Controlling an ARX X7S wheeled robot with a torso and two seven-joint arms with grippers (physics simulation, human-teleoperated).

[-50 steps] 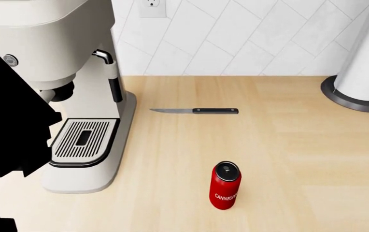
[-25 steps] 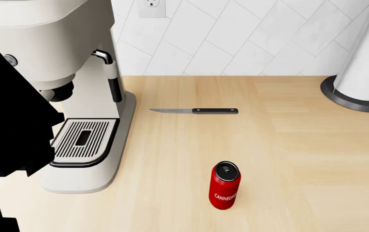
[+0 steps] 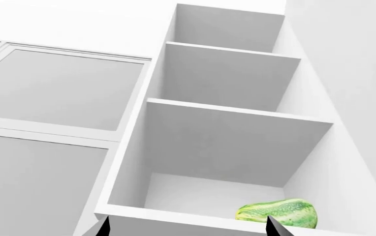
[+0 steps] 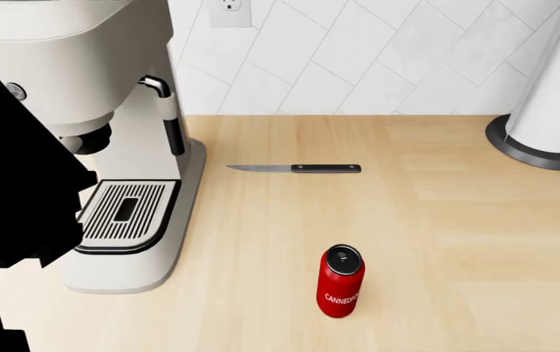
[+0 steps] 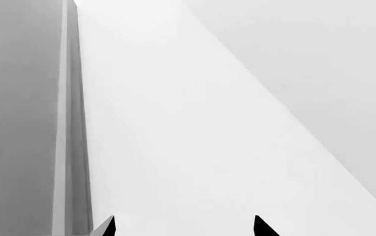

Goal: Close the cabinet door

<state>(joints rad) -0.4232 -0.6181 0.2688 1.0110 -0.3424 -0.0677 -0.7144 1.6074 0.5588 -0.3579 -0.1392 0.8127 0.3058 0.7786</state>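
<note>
My left gripper (image 3: pixel 188 227) is spread, only its two dark tips showing; it faces straight into the open cabinet (image 3: pixel 224 132), three shelves stacked, a melon (image 3: pixel 278 213) on the lowest one in sight; so the cabinet stands unclosed. My right gripper (image 5: pixel 184 227) is spread too, its tips close before a broad white panel (image 5: pixel 195 147) with a long upright edge; I judge this the door, swung out, though I cannot tell for certain. If so, the right arm is nearer; the push should go across the panel's face, toward the shelves. From my head I see only the counter (image 4: pixel 456 235), no cabinet.
</note>
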